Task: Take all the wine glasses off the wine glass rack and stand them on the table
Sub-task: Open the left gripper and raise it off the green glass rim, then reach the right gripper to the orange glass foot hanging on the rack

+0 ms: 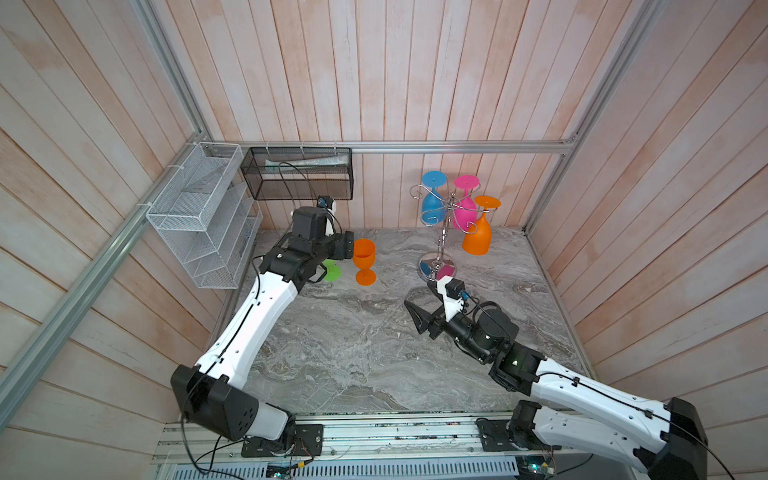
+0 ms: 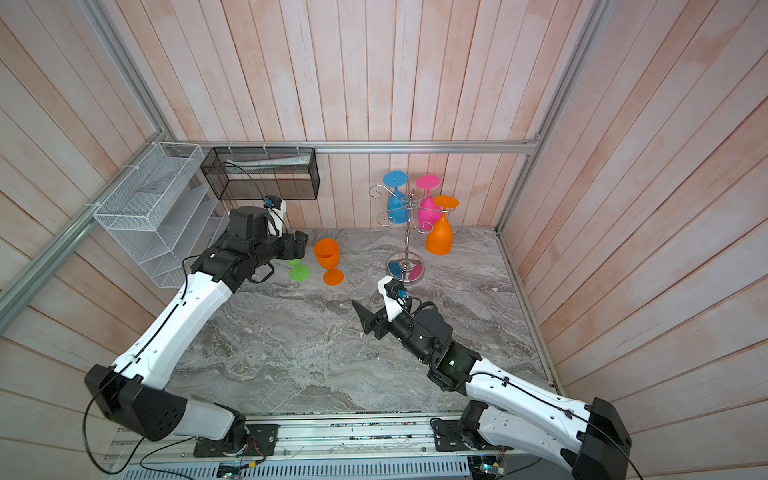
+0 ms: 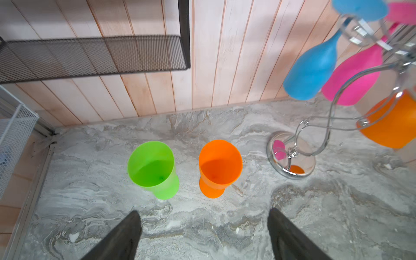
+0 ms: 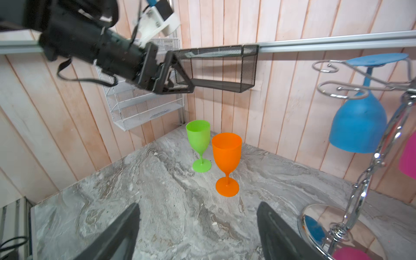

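Observation:
The chrome wine glass rack [image 1: 442,237] stands at the back right of the marble table [image 1: 357,353]. Three wine glasses hang upside down on it: blue [image 1: 432,206], pink [image 1: 464,212] and orange [image 1: 478,237]. An orange glass [image 1: 364,259] and a green glass [image 1: 331,271] stand upright on the table, left of the rack. My left gripper [image 1: 346,246] hovers above and just left of these two, open and empty [image 3: 204,211]. My right gripper [image 1: 419,296] is raised, in front of the rack's base, also open and empty [image 4: 199,204].
A white mesh basket [image 1: 199,216] hangs on the left wall and a black mesh basket [image 1: 297,172] on the back wall, just behind my left wrist. Wooden walls close in three sides. The rack's mirrored base [image 4: 315,225] lies well below and beyond my right finger.

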